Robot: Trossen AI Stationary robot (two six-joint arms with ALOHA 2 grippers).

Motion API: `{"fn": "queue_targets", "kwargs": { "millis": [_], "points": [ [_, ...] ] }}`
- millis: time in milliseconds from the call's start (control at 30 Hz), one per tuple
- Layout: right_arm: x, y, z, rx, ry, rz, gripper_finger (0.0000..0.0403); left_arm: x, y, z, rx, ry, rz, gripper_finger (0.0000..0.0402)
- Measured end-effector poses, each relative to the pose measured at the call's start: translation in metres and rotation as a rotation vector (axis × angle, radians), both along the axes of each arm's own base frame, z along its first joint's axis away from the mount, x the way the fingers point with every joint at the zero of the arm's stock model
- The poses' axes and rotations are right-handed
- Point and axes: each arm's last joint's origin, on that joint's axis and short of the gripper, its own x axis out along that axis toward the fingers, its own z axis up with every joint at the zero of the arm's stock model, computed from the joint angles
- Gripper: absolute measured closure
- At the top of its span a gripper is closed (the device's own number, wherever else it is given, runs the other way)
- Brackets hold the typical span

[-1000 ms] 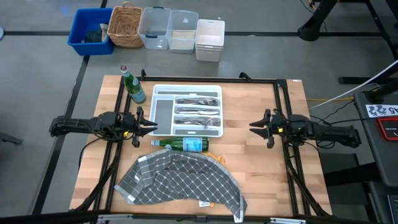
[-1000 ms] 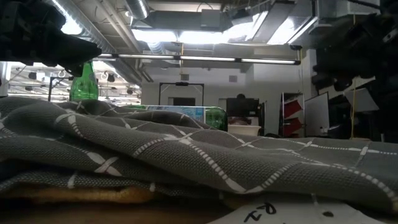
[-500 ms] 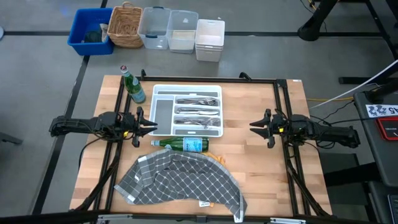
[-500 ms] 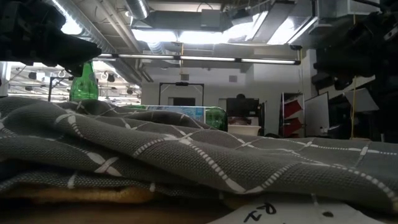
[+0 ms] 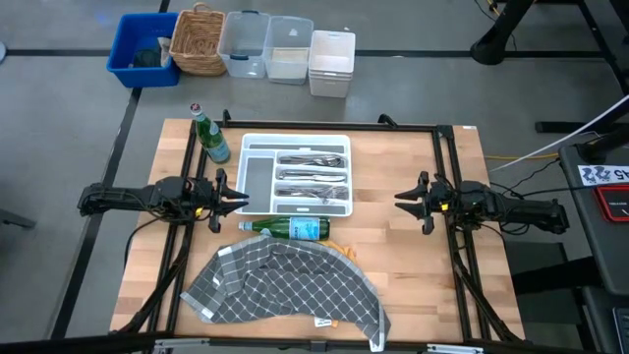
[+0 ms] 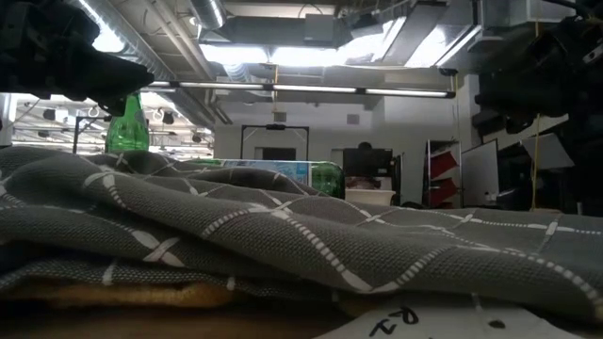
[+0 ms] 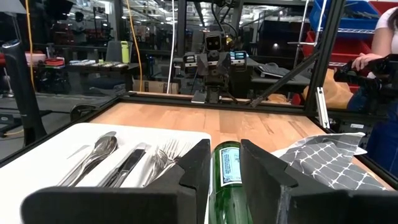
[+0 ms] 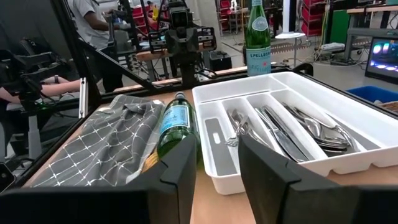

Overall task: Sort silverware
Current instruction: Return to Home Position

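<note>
1. Silverware (image 5: 313, 177) lies in the long compartments of the white plastic tray (image 5: 295, 139), at the far middle of the wooden desk (image 5: 413, 265). From above it shows only as thin shiny streaks.
2. My wrist views tell the pieces apart. Forks, knives and spoons each lie grouped in their own slot, smooth polished metal against matte white walls.
3. My left pincer (image 5: 239, 202) hovers just beside the tray's left end, pointing inward, its fingers moderately apart and holding nothing.
4. My right pincer (image 5: 401, 200) hangs well right of the tray, facing the left one across the desk. Its fingers are also parted and empty.
5. A green glass bottle (image 5: 290, 228) with a pale blue label lies on its side along the tray's near edge. Through the gap in my left fingers I see its green body and label.
6. A second green bottle (image 5: 209, 138) stands upright near the tray's far left corner.
7. A grey woven cloth (image 5: 285, 285) with a thin white check sits crumpled at the desk's near side. In the low view its folds fill the foreground and hide the tray entirely.
8. Only the wrist views show people beyond the desk frame.
</note>
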Motion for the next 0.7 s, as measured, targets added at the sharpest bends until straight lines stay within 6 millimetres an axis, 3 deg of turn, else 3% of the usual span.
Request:
{"fn": "queue_targets", "kwargs": {
  "millis": [700],
  "points": [
    [0.0001,0.0000,0.0003,-0.001,-0.006,0.001,0.0281,0.0000,0.0000,0.0000,0.000,0.000,0.000,0.0327]
  ]
}}
